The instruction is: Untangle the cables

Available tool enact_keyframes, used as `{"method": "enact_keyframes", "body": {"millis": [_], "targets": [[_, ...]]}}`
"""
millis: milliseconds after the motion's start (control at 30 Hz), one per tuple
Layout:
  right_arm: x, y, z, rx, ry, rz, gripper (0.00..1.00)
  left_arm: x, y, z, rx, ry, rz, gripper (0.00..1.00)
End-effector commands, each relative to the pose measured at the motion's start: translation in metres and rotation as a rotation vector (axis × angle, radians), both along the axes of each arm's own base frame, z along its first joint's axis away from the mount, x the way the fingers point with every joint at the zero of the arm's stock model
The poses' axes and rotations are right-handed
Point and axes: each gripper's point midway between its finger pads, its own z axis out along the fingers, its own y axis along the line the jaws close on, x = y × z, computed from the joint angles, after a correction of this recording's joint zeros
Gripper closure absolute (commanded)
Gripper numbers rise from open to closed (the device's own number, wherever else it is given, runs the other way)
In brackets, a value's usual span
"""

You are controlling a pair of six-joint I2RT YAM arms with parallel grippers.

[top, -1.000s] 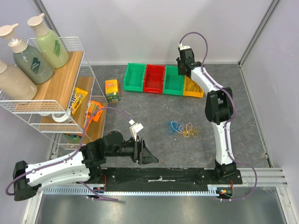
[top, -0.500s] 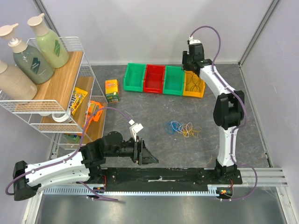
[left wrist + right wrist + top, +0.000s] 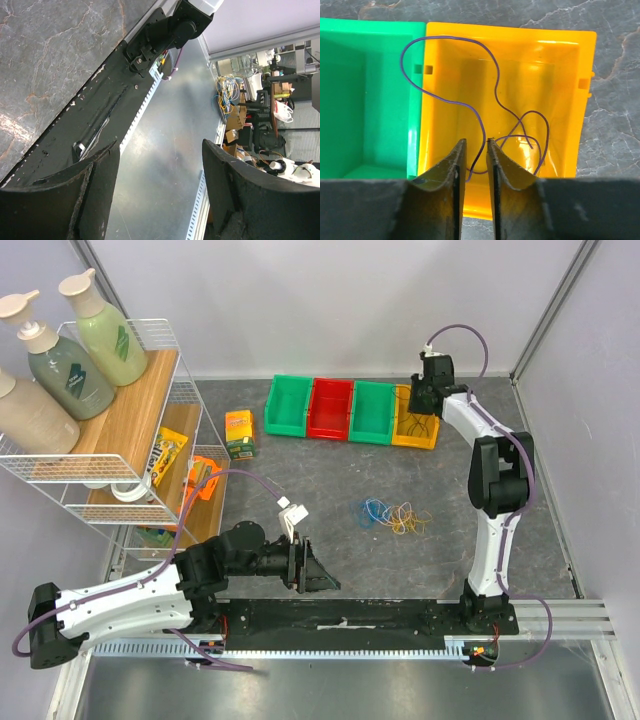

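Observation:
The loose cables (image 3: 394, 514) lie as a small tangle of blue and yellow curly wires on the grey table, right of centre. A single purple wire (image 3: 547, 131) lies curled inside the yellow bin (image 3: 560, 75); the top view shows it there as a faint thin line. My right gripper (image 3: 476, 142) hovers over that bin (image 3: 412, 444), its jaws a narrow gap apart, with the wire passing below the gap and not pinched. The top view shows this gripper (image 3: 418, 406) at the back right. My left gripper (image 3: 325, 580) is open and empty near the table's front edge (image 3: 160, 150).
Two green bins (image 3: 288, 406) (image 3: 371, 412) and a red bin (image 3: 330, 409) stand in a row with the yellow one. A yellow-green carton (image 3: 240, 434) stands left of them. A wire shelf rack (image 3: 130, 430) with bottles and snacks fills the left side. The black base rail (image 3: 100, 120) runs along the front.
My right arm has swung to the right along the back, from above the green bin to above the yellow bin. The left arm and the tangle have not moved.

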Motion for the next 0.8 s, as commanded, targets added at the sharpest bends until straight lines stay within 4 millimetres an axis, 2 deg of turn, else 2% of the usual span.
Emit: {"method": "enact_keyframes", "body": {"millis": [0, 100, 167, 200, 333, 467, 567, 700, 767], "targets": [[0.014, 0.010, 0.011, 0.016, -0.064, 0.039, 0.73, -0.001, -0.006, 0.025, -0.075, -0.026, -0.010, 0.28], [0.009, 0.008, 0.018, 0.014, -0.069, 0.033, 0.89, 0.000, -0.007, 0.025, -0.072, -0.025, -0.008, 0.28], [0.000, -0.001, 0.022, -0.011, -0.061, 0.003, 1.00, -0.001, -0.008, 0.024, -0.067, -0.023, -0.011, 0.28], [-0.007, -0.004, 0.028, -0.025, -0.064, -0.011, 1.00, -0.001, -0.008, 0.023, -0.066, -0.022, -0.011, 0.28], [-0.041, -0.021, 0.021, -0.078, -0.023, -0.059, 1.00, -0.001, -0.010, 0.021, -0.065, -0.020, -0.015, 0.28], [-0.063, -0.049, 0.018, -0.186, -0.005, -0.153, 1.00, -0.002, -0.014, 0.022, -0.067, -0.022, -0.031, 0.28], [-0.058, -0.049, 0.016, -0.190, -0.014, -0.143, 1.00, -0.003, -0.017, 0.023, -0.067, -0.025, -0.042, 0.28], [-0.037, -0.039, 0.010, -0.205, -0.015, -0.122, 1.00, -0.004, -0.018, 0.026, -0.070, -0.026, -0.043, 0.28], [-0.026, -0.036, 0.009, -0.280, -0.024, -0.121, 1.00, -0.005, -0.017, 0.026, -0.074, -0.025, -0.044, 0.28]]}}
